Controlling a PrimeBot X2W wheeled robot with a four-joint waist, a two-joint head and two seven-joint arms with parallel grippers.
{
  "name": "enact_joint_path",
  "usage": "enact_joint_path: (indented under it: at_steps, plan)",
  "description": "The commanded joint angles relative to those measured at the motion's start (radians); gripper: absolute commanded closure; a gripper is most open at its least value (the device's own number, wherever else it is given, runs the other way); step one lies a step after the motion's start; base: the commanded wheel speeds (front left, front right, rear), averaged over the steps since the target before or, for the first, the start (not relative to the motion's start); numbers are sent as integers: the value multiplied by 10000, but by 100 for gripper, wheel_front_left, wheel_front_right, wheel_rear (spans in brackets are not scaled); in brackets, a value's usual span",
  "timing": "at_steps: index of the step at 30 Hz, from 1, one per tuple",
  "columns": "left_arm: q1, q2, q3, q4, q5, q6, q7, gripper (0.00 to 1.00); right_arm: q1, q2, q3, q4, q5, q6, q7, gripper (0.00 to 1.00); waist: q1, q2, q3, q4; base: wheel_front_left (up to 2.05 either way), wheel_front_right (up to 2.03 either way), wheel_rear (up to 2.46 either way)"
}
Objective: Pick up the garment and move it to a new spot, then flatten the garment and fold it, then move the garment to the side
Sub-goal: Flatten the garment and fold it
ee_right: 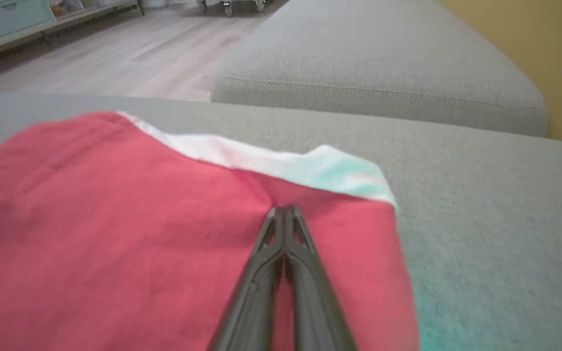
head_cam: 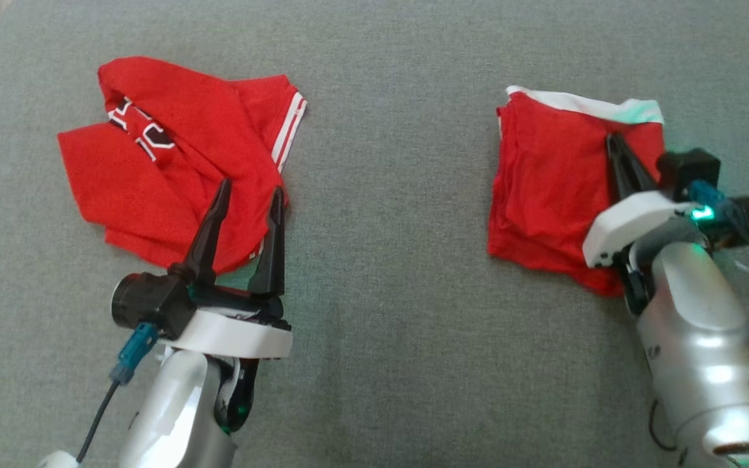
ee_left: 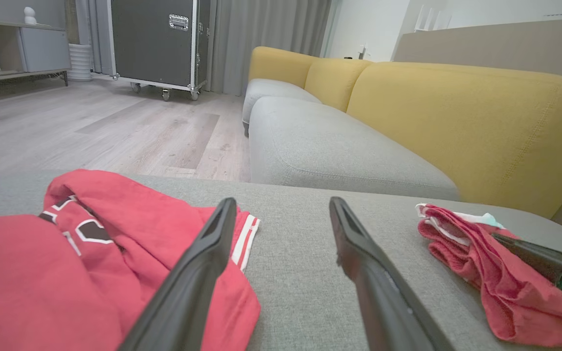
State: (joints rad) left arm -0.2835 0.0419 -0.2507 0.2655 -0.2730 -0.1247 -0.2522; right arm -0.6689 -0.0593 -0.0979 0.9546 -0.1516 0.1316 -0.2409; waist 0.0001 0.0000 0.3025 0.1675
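Well, from my head camera, my left gripper (head_cam: 251,186) is released, its two fingers spread wide over the near edge of the crumpled jersey (head_cam: 199,130). The jersey lies in a red heap on the left of the grey cushion (head_cam: 387,260). Well apart to the right lies the folded garment (head_cam: 550,175), red with a white band (head_cam: 582,104) along its far edge. My right gripper (head_cam: 611,138) is clenched, its tips set on the garment's upper right part, just below the band.

Along my left wrist, the parted fingers frame bare cushion, the jersey with its striped hem on one side and the folded garment on the other. Beyond stand a yellow sofa back (ee_left: 456,122), a wooden floor (ee_left: 90,131) and a black wheeled case (ee_left: 154,44).

Along my right wrist, my fingers are pressed together with their tips on the red cloth, which puckers slightly there. Whether any fabric is pinched between them, I cannot tell.
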Motion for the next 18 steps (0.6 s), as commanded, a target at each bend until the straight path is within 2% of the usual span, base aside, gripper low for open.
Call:
enact_joint_path:
  at_steps: [1,6,10,13,18]
  plan:
    - [-308,84,347,-258,-21,-34,-95,0,-469,90,422,-205,229,-9,-169,100,-1,0,-82,-11,0,0,0]
    - [-161,84,343,-239,-60,-14,-95,0,-382,91,2051,-870,1543,-9,-204,100,-1,0,-327,-106,0,0,0]
    - [-99,84,318,-237,-62,9,-95,0,-77,91,3188,-189,1969,-9,-206,100,-1,0,-463,-179,0,0,0]
    - [-83,84,334,-228,-57,19,-95,0,-48,91,3605,207,2265,-9,-206,100,-1,0,-579,-227,0,0,0]
    - [25,84,485,-224,-26,36,-95,0,-62,91,3760,-68,2504,-9,-207,100,-1,0,-809,-416,0,0,0]
